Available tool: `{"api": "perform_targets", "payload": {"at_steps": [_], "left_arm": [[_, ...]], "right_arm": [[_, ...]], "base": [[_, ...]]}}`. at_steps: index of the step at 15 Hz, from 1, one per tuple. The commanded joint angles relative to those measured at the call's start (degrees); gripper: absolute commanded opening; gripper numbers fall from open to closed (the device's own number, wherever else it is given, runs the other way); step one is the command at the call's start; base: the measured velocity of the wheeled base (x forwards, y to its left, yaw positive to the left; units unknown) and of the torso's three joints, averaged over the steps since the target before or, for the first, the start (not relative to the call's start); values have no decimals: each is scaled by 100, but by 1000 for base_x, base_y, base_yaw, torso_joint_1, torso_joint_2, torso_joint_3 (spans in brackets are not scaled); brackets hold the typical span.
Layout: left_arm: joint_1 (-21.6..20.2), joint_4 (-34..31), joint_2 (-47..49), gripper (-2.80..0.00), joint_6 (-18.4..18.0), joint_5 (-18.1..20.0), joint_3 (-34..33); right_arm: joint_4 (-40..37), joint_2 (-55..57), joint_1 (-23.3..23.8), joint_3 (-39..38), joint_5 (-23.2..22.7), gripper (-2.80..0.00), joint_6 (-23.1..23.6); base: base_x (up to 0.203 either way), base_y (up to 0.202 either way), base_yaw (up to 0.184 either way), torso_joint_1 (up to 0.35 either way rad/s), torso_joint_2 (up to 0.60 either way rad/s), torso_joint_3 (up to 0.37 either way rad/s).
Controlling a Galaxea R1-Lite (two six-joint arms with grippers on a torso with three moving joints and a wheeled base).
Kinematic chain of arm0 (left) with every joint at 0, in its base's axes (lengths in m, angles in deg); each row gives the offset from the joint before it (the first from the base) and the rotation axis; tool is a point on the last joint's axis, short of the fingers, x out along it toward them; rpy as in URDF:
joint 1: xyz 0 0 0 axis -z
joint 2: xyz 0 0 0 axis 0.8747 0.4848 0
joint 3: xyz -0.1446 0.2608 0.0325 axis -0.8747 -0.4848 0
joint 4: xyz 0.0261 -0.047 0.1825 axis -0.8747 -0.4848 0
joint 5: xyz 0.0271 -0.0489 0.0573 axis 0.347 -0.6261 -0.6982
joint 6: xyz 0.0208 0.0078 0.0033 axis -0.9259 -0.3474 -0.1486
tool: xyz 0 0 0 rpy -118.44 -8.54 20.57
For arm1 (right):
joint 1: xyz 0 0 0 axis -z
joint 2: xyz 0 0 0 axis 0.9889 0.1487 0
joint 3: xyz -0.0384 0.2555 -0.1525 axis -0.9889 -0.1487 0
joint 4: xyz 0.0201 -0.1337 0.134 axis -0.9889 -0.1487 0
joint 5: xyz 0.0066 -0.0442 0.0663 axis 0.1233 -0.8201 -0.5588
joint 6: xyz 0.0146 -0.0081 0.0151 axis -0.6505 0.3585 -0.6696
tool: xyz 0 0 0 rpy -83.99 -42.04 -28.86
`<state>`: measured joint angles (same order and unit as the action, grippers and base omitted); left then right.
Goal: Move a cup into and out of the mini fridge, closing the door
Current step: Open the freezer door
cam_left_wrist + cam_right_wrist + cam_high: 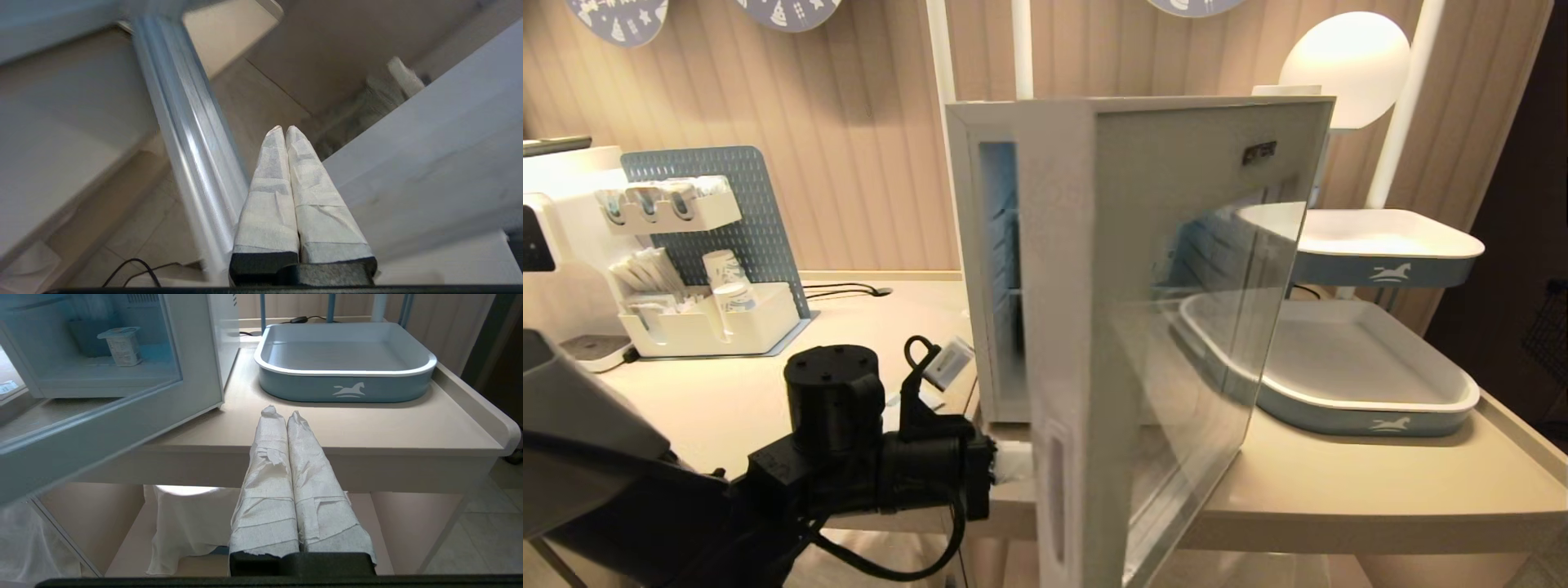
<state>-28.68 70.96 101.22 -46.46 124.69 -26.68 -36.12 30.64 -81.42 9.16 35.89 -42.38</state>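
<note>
Left gripper point(1011, 465): at 7 o'clock in head view, taped fingers point(269, 196) pressed together, holding nothing, tips beside the door's inner edge.
Mini fridge point(980, 269): centre of table point(1380, 482), standing open.
Door point(1176, 327): swung out toward 6 o'clock.
Cup point(121, 345): inside fridge, upright, seen through the glass.
Tray point(1372, 400): at 3 o'clock.
Right gripper point(286, 416): closed, empty, before table edge.

Hidden and blurred parts
The left hand point(1013, 467) was partly hidden behind the door point(1086, 343); the door's lettering point(1259, 153) was blurred.
</note>
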Motion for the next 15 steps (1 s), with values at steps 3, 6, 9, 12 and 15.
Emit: {"api": "perform_targets", "payload": {"at_steps": [3,6,9,12,15], "left_arm": [[708,-708,-174,-280,-950,-22,-68],[264,-673,-174,-280,-957,-425,-128],[-816,-733,-691,-280,-922,-880,-282],[-1667,-1411,-2270,-280,-739,-974,-305],[-2414,-4109,-4449,-280,-256,-1007,503]], "right_arm": [[-2,-1,-2,0,0,-280,4],[-2,-1,-2,0,0,-280,4],[-2,-1,-2,0,0,-280,4],[-2,0,-2,0,0,-280,12],[-2,2,-2,0,0,-280,11]], "base": [[0,0,0,0,0,0],[0,0,0,0,0,0],[0,0,0,0,0,0],[0,0,0,0,0,0],[0,0,0,0,0,0]]}}
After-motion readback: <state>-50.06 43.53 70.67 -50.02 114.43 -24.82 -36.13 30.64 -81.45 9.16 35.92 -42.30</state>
